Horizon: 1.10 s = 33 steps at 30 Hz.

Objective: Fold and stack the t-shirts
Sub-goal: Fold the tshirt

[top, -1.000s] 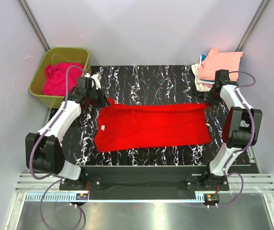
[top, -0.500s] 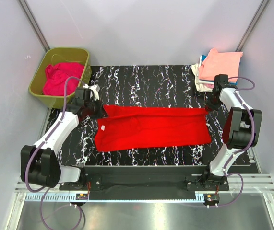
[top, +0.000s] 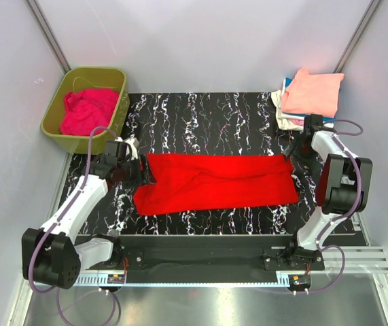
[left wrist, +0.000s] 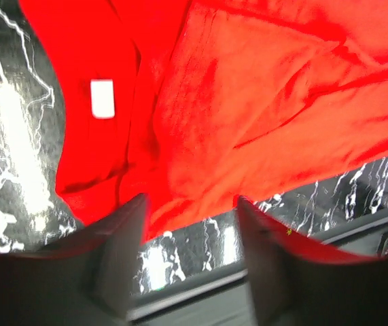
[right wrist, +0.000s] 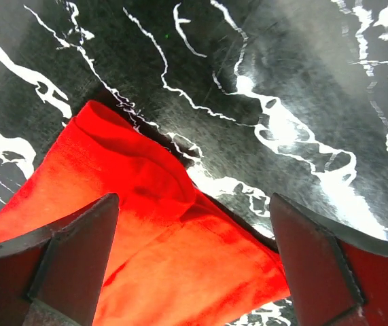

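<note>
left gripper (top: 143,171), right gripper (top: 291,155) spread at red t-shirt (top: 217,182) ends

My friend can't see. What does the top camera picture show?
A bright red t-shirt lies stretched across a black marbled table, with the left arm at one end and the right arm at the other. An olive tub at far left holds a magenta shirt; folded shirts, peach on top, are stacked far right.
</note>
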Each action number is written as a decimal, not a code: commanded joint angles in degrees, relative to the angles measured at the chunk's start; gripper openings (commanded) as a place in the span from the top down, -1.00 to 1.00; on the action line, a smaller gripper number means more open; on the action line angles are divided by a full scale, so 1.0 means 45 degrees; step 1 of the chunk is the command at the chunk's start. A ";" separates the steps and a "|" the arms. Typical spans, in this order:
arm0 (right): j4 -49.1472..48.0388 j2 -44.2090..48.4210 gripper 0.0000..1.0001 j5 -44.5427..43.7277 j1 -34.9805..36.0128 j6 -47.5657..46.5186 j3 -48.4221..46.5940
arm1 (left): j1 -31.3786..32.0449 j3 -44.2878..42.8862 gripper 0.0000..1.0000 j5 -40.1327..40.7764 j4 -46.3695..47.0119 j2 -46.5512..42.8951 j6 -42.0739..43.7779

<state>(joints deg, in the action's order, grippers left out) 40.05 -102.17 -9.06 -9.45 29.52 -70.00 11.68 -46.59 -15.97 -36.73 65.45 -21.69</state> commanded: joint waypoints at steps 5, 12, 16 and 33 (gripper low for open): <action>0.0046 0.2290 -0.99 -0.0451 -0.0009 0.0238 -0.0324 | 0.0079 -0.0312 -0.29 0.0306 -0.0316 -0.0774 -0.0880; -0.1048 0.2590 -0.74 0.1953 0.1628 -0.0346 0.0165 | 0.0196 0.0800 -0.08 0.0345 0.1520 -0.0054 -0.2033; -0.1165 0.0989 -0.65 0.3182 0.2627 -0.0680 -0.0070 | 0.0411 0.1153 0.01 0.0112 0.2768 0.0862 -0.2620; -0.1323 -0.0325 -0.44 0.6329 0.3603 -0.0272 0.1510 | 0.0431 -0.4375 0.29 0.1514 0.3149 0.8515 -0.2387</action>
<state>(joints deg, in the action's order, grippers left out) 31.70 -105.82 15.07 4.45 26.61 -67.00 13.91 -53.71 -14.76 -21.91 96.79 -35.11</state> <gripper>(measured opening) 0.722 0.356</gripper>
